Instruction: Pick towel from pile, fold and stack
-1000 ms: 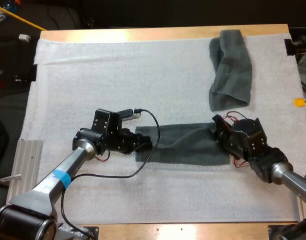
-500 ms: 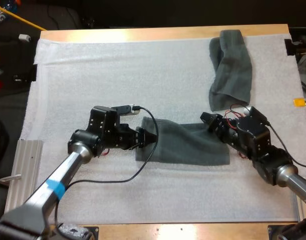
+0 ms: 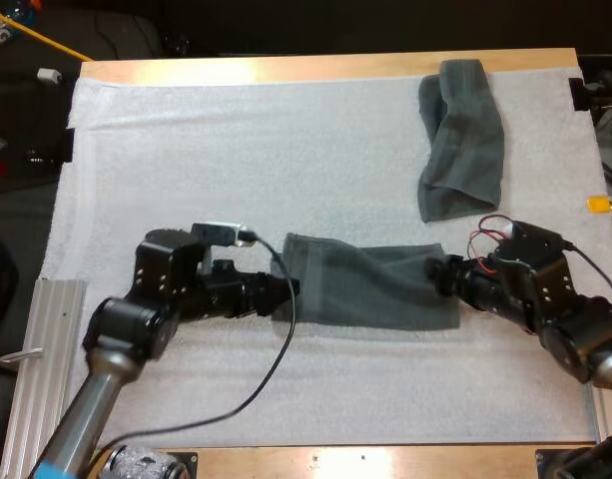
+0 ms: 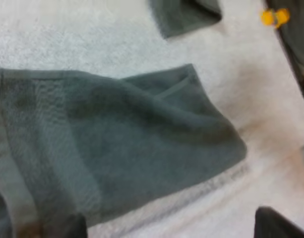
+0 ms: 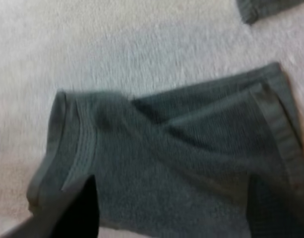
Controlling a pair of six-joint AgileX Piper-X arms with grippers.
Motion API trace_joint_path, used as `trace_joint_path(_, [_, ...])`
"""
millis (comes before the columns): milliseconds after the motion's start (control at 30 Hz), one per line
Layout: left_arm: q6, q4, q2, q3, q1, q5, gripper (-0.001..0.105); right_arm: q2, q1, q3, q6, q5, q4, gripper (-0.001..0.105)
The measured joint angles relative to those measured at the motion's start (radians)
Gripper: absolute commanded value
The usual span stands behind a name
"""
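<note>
— High view first: what is the surface like?
— A wooden worktop (image 3: 286, 68) under a white mat (image 3: 236, 150). A ribbed metal plate (image 3: 46, 329) sits off the mat's near-left edge, with dark floor (image 3: 16, 230) beside it.
— And the towels?
— The folded towel (image 3: 370, 289) lies mid-mat between the tools. The crumpled towel (image 3: 460, 140) sits at the far right (well apart).
— The tools?
— The left tool (image 3: 286, 287) is at the folded towel's left edge and the right tool (image 3: 440, 274) at its right edge. Both are released, fingers (image 4: 67, 227) spread.
— What changed in half a second?
— Both arms rose. The folded towel's left end lies much as it did, and the crumpled towel hasn't moved.
</note>
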Motion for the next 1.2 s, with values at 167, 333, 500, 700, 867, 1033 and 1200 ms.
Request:
trace_joint_path(167, [0.002, 0.116, -0.139, 0.0, 0.0, -0.01, 0.066, -0.072, 0.0, -0.035, -0.015, 0.0, 0.153, 0.062])
trace_joint_path(333, [0.008, 0.239, -0.255, 0.0, 0.0, -0.046, 0.066, -0.127, 0.0, -0.061, -0.026, 0.0, 0.298, 0.062])
trace_joint_path(500, [0.008, 0.344, -0.356, 0.0, 0.0, -0.058, 0.066, -0.16, 0.0, -0.063, -0.053, 0.0, 0.367, 0.062])
trace_joint_path(700, [0.008, 0.406, -0.431, 0.0, 0.0, -0.058, 0.066, -0.142, -0.025, -0.063, -0.081, 0.025, 0.365, 0.062])
trace_joint_path(867, [0.008, 0.417, -0.436, 0.0, 0.0, -0.058, 0.066, -0.073, -0.146, -0.063, -0.144, -0.019, 0.33, 0.062])
trace_joint_path(1033, [0.008, 0.417, -0.436, 0.0, 0.0, -0.058, 0.066, 0.025, -0.301, -0.063, -0.255, -0.095, 0.324, 0.062])
trace_joint_path(1200, [0.002, 0.417, -0.436, 0.0, 0.0, -0.059, 0.066, 0.127, -0.437, -0.063, -0.377, -0.188, 0.322, 0.062])
